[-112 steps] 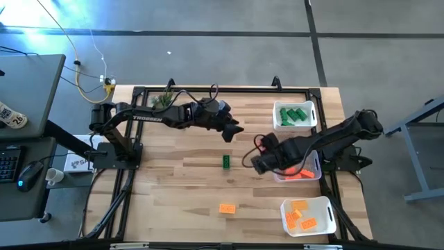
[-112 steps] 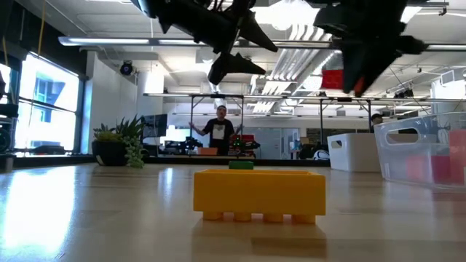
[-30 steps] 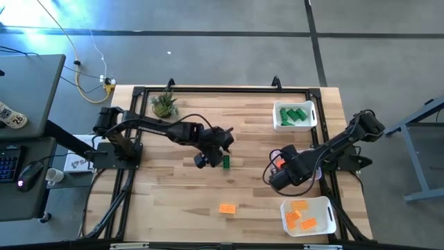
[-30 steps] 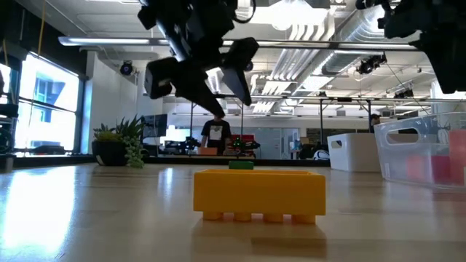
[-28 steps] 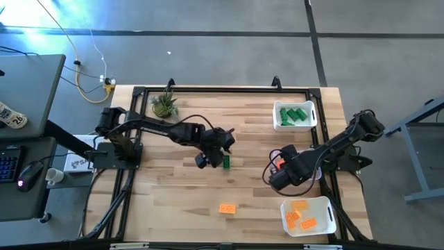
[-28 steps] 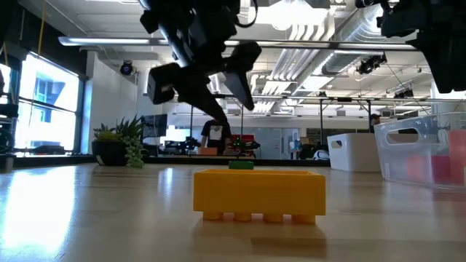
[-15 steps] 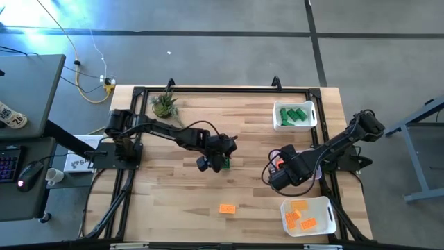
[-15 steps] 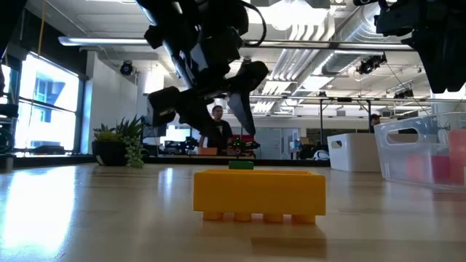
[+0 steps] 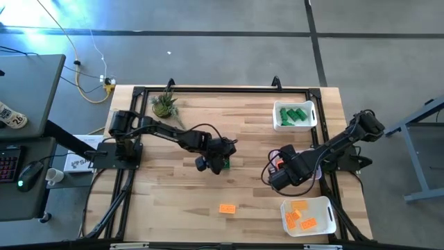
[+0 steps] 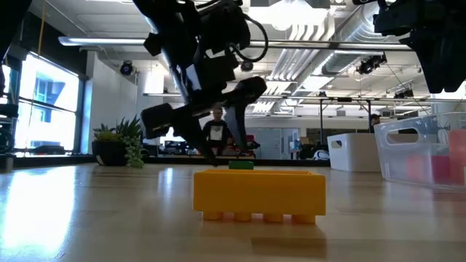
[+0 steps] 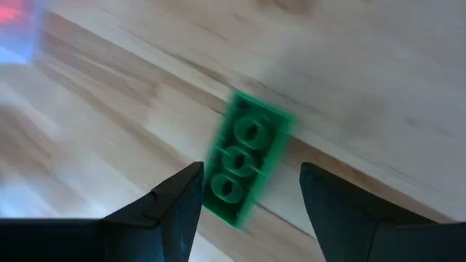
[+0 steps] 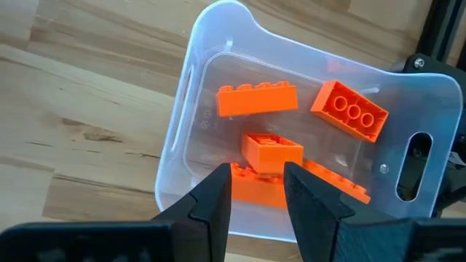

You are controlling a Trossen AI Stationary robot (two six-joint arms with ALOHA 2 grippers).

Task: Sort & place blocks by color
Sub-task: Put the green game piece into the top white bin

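Two dark, slender six-joint arms stand at the table's left and right edges, each built of matte black tubular links with rounded joint housings. Thin black cables loop loosely along the left arm [image 9: 170, 133] and curl beside the right arm [image 9: 333, 146]. The left black two-finger gripper [image 11: 246, 191] ends in flat, wedge-shaped black fingers with bevelled edges; the right black two-finger gripper [image 12: 257, 191] has the same angular, matte fingers, tapering toward blunt tips.

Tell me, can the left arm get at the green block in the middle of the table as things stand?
Probably yes. The left pincer hangs right over the green block with its fingers open on either side, and nothing lies between them and the block.
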